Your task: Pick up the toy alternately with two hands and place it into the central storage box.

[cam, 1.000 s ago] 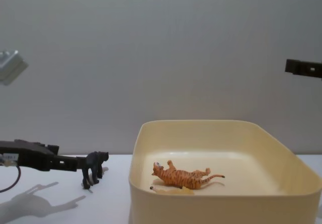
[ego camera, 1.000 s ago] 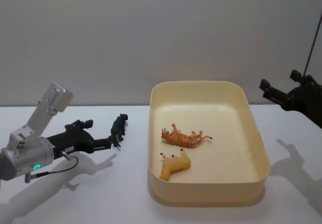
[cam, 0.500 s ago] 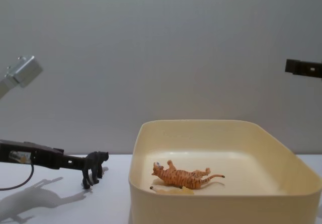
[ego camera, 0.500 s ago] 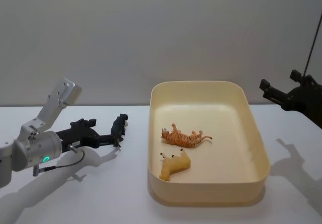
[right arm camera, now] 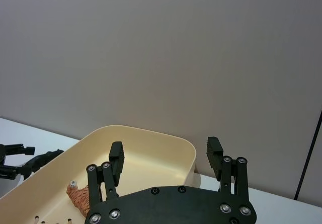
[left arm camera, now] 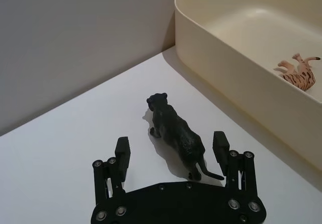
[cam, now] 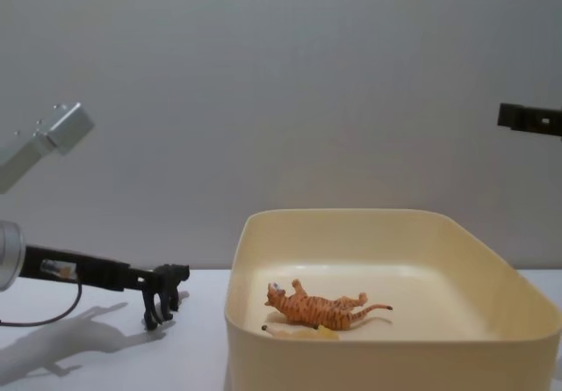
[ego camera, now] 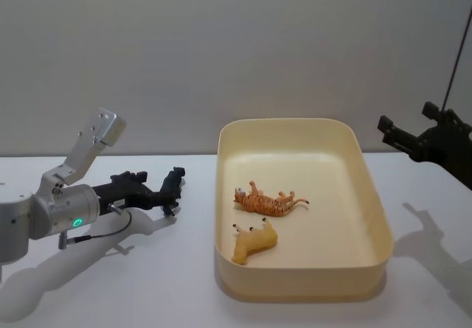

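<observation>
The left gripper (left arm camera: 171, 151) is reaching in low over the white table (ego camera: 147, 284) with its fingers (left arm camera: 122, 151) standing apart on either side of the black panther toy (left arm camera: 173, 131), which is standing upright between them with its rump and tail nearest the palm and its head pointing away; the left wrist view is showing clear gaps on both flanks, so neither pad is touching the animal, while the head view is only showing the left gripper (ego camera: 168, 193) overlapping the black panther toy (ego camera: 175, 181), and the chest view is showing the toy's legs (cam: 156, 307) planted on the table; just beyond the gripper's right fingertip the central storage box (left arm camera: 236, 78) is sitting on the table, and the head view is revealing inside it an orange tiger toy (ego camera: 269, 200) lying on its side and a yellow animal toy (ego camera: 252, 242) near the front wall; the right gripper (ego camera: 402, 138) is hovering high, well apart from the box's far right side, and the right wrist view is showing its own fingers (right arm camera: 215, 156) spread wide on nothing, above the box rim (right arm camera: 151, 133); a plain grey wall is closing the room behind the table; a green ring light (ego camera: 77, 222) is glowing on the silver left arm.
</observation>
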Tool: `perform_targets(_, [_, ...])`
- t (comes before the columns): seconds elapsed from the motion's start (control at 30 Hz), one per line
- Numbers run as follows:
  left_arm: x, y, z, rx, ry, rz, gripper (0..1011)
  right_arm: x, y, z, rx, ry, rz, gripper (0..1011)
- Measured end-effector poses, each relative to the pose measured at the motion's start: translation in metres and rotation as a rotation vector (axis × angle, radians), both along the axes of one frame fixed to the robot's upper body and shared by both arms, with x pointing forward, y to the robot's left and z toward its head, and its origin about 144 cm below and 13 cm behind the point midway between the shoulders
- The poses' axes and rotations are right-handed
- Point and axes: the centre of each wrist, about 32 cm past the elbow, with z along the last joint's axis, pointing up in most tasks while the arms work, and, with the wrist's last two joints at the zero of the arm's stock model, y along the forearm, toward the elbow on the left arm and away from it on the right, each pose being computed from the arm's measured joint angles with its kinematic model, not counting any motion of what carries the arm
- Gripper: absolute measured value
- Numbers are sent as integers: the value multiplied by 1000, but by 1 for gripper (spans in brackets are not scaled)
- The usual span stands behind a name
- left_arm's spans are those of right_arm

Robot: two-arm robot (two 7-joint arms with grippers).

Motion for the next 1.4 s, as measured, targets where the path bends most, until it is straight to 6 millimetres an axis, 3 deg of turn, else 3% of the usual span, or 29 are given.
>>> perform_targets(0.47, [9, -9, 1, 8, 40, -44, 996, 0, 0, 0, 0, 0, 0, 1001])
perform_targets(0.73, [12, -12, 1, 17, 55, -53, 805, 0, 0, 0, 0, 0, 0, 1001])
perform_targets(1.0, [13, -14, 1, 21, 61, -56, 528, 0, 0, 0, 0, 0, 0, 1001])
perform_targets(1.17, [13, -14, 2, 22, 63, -58, 413, 0, 0, 0, 0, 0, 0, 1001])
perform_targets(1.23, [13, -14, 2, 23, 63, -58, 314, 0, 0, 0, 0, 0, 0, 1001])
perform_targets(1.4, [13, -14, 3, 22, 60, -58, 304, 0, 0, 0, 0, 0, 0, 1001])
